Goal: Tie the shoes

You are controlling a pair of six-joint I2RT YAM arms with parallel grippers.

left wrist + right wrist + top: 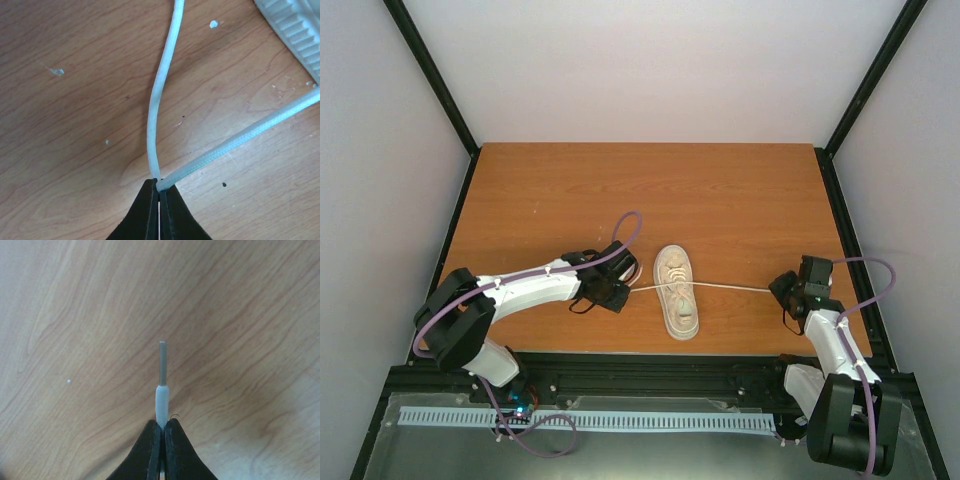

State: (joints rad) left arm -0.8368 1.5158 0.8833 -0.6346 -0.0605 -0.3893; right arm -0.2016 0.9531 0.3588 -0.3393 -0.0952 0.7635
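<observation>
Sneaker [677, 292] lies on the wooden table [740, 200], between the two arms and toward the near edge. Right lace [735, 287] runs taut from it to the right gripper [162, 426], whose jaws are clamped just behind the lace tip. Left gripper [159, 187], just beside the sneaker, is pinched tight on the left lace [155, 115].

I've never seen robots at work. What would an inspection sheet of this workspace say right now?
Surface: wooden table, a few white specks.
Job's things: cream sneaker, sole down; lace stretched out to each side.
Clutter: nothing seen.
Grippers: left gripper shut on two strands of lace; right gripper shut on lace near its tip.
Cables: purple cables looping along both arms.
Surroundings: pale walls, black frame posts.
</observation>
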